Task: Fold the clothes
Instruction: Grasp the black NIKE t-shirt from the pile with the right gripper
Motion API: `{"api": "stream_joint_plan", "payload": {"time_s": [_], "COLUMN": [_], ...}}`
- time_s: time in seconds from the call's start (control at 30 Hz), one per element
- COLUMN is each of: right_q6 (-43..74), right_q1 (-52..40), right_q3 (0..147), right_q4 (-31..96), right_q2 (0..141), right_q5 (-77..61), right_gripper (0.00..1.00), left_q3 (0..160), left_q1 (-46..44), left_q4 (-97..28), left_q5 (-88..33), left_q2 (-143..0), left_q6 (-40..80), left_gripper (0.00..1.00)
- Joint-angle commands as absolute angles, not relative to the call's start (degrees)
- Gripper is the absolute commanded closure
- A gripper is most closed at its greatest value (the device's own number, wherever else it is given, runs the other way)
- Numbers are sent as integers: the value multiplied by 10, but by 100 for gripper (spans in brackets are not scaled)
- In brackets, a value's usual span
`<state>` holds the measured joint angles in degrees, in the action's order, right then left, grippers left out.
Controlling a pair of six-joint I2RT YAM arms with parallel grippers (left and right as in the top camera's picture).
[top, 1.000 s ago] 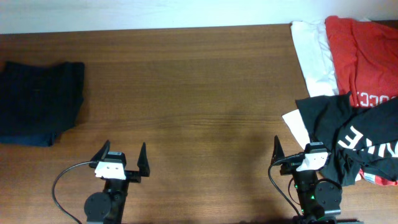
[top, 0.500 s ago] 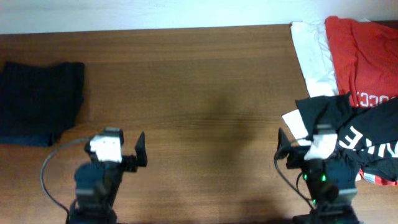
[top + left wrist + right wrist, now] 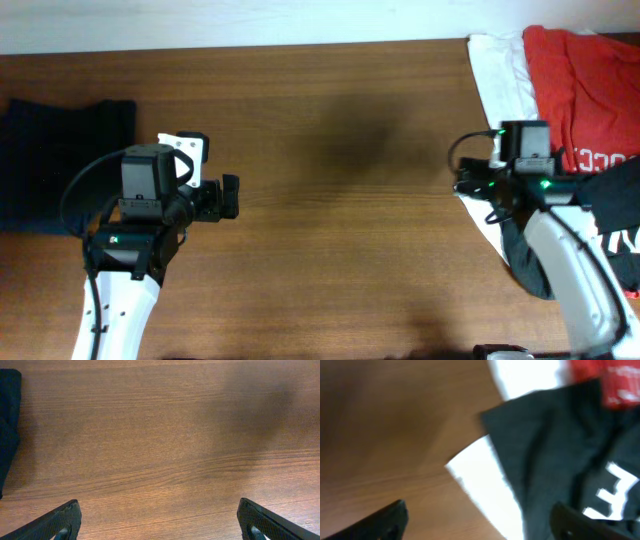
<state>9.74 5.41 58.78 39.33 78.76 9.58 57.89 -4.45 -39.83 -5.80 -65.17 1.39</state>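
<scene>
Over grained wooden table [image 3: 160,435], left hand [image 3: 159,510] and right hand [image 3: 480,509] splayed, rumpled black T-shirt [image 3: 555,450]

You're working over a table [image 3: 160,435] of brown wood, fine grain streaking across the frame, smooth with a dull satin finish. The black T-shirt [image 3: 545,460] at the right of the right wrist view is soft, matt, creased cloth, and its white lettering [image 3: 600,510] looks like flat print. The white garment [image 3: 480,485] beside it is plain cloth. The red shirt [image 3: 585,80] in the overhead's upper right is cloth too. The left gripper [image 3: 160,527] has fingers [image 3: 55,522] that look like matt black plastic. The left arm [image 3: 110,320] wears a smooth white shell, likely plastic.
</scene>
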Motion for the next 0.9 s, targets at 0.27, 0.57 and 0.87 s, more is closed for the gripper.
{"api": "stream_joint_plan", "payload": {"time_s": [0.27,0.57,0.87], "right_q6": [123,123,1], "right_q1": [249,257,187], "right_q3": [602,602,941], "right_q4": [112,70,399], "right_q2": [1012,1054,972], "right_q5": [133,122,-124], "right_gripper": [17,96,96], "left_q3": [590,590,590], "left_q1": [-46,-46,-46], "left_q4": [-368,-367,-367], "left_q5": [-62,-63,-62], "left_q2": [-653,-654,-654], "left_q6": [17,17,17], "left_gripper": [1,1,1]}}
